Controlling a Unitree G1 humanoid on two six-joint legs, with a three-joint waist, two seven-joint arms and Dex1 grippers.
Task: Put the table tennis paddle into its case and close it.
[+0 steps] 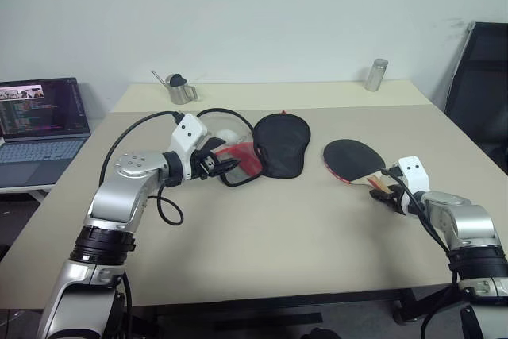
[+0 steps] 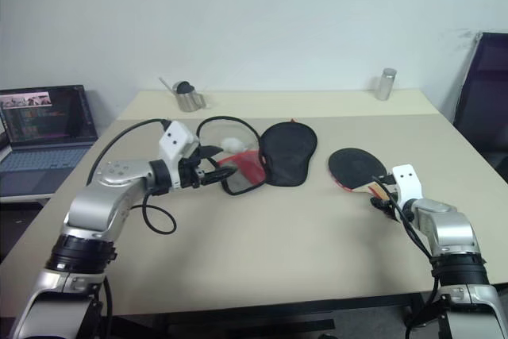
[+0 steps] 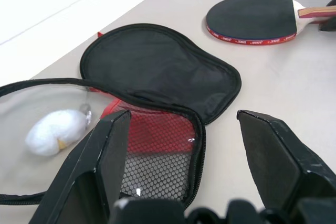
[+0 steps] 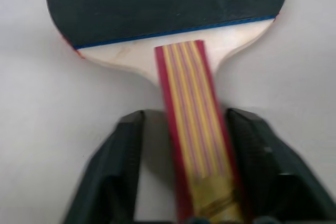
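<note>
A big tan surface [image 1: 262, 236] sits by a white wall [image 1: 262, 13]. A black chair [image 1: 480, 85] stands beside it.

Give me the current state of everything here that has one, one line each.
case: unzipped, flap folded open, flat on table.
paddle: flat on table, outside the case, handle between the right jaws.
left gripper: open, at the case's edge.
right gripper: astride the handle, not clamped.
laptop: open, screen lit.
</note>
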